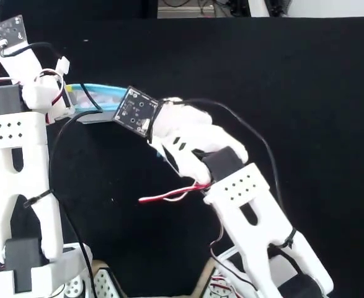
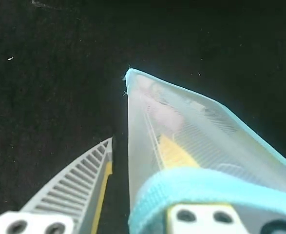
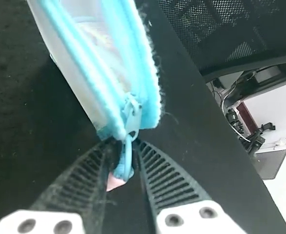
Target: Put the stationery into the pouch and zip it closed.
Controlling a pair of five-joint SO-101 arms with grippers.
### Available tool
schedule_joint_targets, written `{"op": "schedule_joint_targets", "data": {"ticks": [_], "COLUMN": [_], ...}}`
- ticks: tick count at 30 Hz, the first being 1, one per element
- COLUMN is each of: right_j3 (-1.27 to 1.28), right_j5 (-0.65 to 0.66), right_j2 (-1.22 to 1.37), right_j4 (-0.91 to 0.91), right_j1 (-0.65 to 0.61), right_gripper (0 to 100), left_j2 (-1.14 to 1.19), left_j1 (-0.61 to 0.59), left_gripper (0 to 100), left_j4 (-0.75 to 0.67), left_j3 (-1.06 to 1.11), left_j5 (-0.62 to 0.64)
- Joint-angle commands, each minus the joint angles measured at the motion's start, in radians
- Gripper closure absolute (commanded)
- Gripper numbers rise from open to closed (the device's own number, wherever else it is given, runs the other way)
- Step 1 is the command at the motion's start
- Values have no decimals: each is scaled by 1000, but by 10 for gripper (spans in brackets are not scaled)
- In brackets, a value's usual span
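Zipping step, prob. near its end: right end effector (image 3: 122, 158) pinches zip pull (image 3: 130, 114), pouch (image 3: 91, 58) just ahead; left end effector (image 2: 128, 195) part open at pouch's other end; next, draw zip pull fully home.

pouch (image 2: 191, 126) contents too blurred to tell

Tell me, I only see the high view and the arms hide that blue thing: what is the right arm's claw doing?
Observer: The right wrist view shows the right claw pinched on the zip pull of the pouch.
Operator: Is anything inside it?
Observer: Yes. In the left wrist view, a pinkish item shows through the pouch's mesh side.
Operator: Where is the zip's slider?
Observer: The slider sits at the end of the pouch nearest that claw.
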Motion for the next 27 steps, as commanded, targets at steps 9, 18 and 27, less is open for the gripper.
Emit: {"op": "schedule_joint_targets", "data": {"ticks": [9, 18, 27], "right_j3": [-166, -216, -217], "right_j5": [-34, -114, -249], "right_j2": [-36, -36, -33], "right_j4": [80, 94, 98], "right_j1": [26, 26, 26], "right_gripper": [988, 988, 988], "left_j2": [-18, -18, -18], "left_j1": [-7, -7, -5], "left_gripper": [848, 848, 848], "left_j4": [-2, 3, 3], "left_j3": [-74, -81, -173], "left_j5": [-3, -3, -2]}}
